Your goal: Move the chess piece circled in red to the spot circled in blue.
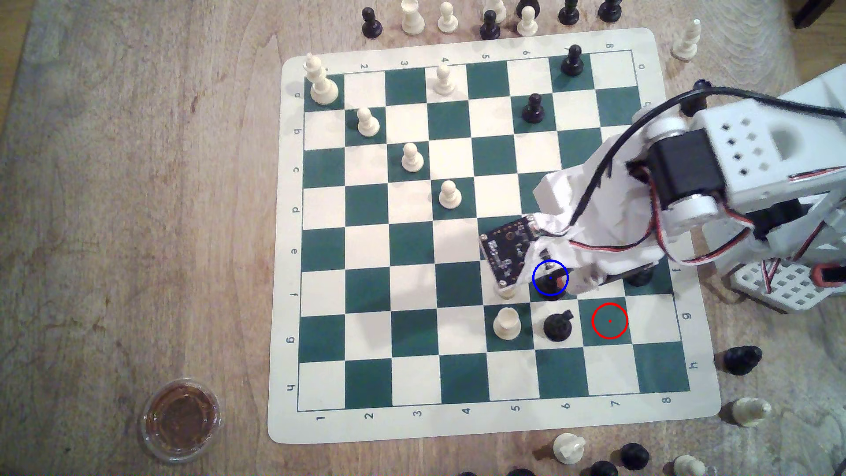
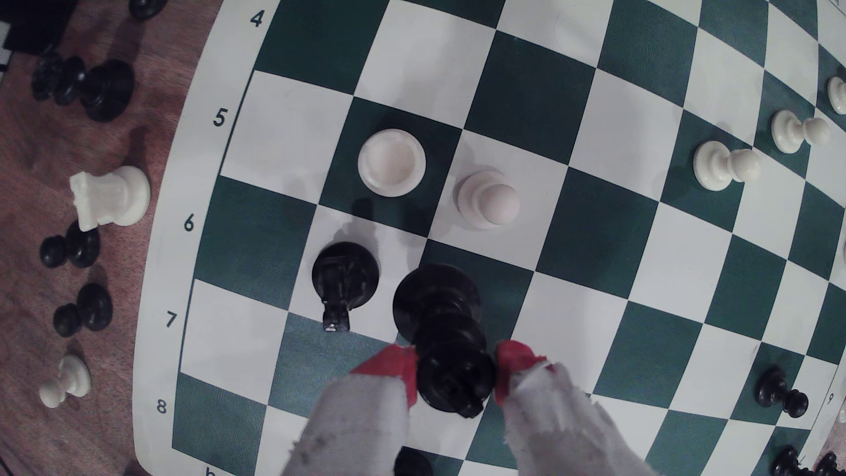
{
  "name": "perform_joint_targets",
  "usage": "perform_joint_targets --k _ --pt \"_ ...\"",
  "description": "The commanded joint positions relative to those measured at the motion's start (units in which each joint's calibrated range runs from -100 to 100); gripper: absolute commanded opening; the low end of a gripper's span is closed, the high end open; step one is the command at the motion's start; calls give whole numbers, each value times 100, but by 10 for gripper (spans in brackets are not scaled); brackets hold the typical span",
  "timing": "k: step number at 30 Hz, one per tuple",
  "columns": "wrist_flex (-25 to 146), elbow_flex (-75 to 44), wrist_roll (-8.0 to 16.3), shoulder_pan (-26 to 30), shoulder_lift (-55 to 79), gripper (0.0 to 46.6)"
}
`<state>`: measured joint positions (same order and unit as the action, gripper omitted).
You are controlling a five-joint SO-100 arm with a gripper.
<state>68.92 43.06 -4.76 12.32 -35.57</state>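
Red-tipped tool (image 2: 456, 371) closed around the head of the chess piece (image 2: 446, 338), as the wrist view shows.

Both red fingertips (image 2: 396, 366) press the piece's head from either side, and its round base hangs just over a dark green square of the chessboard (image 1: 458, 425). In the exterior view, the blue ring marking the spot (image 1: 540, 289) surrounds this same square, in row f at column 6, with the arm's white wrapping partly covering it. The red-ringed green square (image 1: 610, 321) lies diagonally adjacent and stands vacant. A black knight (image 1: 557, 326) occupies the white square between them, near the held piece but apart. A white rook (image 1: 507, 323) stands just beside the knight. Captured pieces lie on the wooden surface (image 1: 137, 183).
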Motion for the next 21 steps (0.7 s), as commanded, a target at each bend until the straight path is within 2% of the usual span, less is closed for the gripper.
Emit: perform_joint_targets --k 1,21 --pt "-259 54 -15 -39 229 3" --pt "-603 372 -122 -336 535 3"
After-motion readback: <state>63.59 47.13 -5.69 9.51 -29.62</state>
